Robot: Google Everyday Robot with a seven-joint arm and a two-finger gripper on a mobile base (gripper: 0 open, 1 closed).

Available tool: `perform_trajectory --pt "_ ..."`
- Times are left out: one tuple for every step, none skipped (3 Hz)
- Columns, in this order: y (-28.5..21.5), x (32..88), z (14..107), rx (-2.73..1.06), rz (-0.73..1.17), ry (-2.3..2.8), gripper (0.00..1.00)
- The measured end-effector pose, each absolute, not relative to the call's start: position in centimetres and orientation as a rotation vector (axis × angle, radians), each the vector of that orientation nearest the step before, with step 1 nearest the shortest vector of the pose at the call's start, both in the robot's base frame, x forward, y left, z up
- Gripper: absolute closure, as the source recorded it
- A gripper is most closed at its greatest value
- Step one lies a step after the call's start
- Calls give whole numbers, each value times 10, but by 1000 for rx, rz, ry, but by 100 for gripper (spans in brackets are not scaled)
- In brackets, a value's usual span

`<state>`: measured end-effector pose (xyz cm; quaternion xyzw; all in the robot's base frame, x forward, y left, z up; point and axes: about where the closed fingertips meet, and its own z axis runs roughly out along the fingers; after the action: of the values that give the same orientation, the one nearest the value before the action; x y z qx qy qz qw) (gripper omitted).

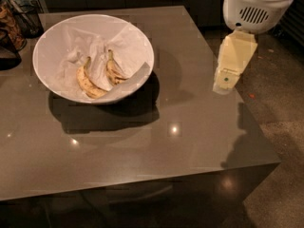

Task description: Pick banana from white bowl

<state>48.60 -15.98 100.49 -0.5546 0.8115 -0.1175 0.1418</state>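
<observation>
The white bowl (137, 42) stands on the back left part of the brown table, lined with crumpled white paper. Two bananas lie in it. The banana (87, 82) is the longer curved one on the left, its stem pointing to the back. A shorter banana (114, 71) lies just right of it, with a fold of paper between them. My gripper (224, 83) hangs from the white arm housing (254, 6) over the table's right side, pointing down, well right of the bowl and clear of it. It holds nothing that I can see.
The table (142, 146) has its front edge near the bottom and its right edge just past the gripper, with speckled floor (280, 103) beyond. A dark wire container (24, 18) and other dark items stand at the back left corner.
</observation>
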Motion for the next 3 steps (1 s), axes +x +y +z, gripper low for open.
perform_trajectory --pt "-160 486 1005 -1601 -339 2341 0" --pt "-126 486 1017 -1678 -317 2222 0" --pt "-95 486 1030 -1757 -314 2115 0"
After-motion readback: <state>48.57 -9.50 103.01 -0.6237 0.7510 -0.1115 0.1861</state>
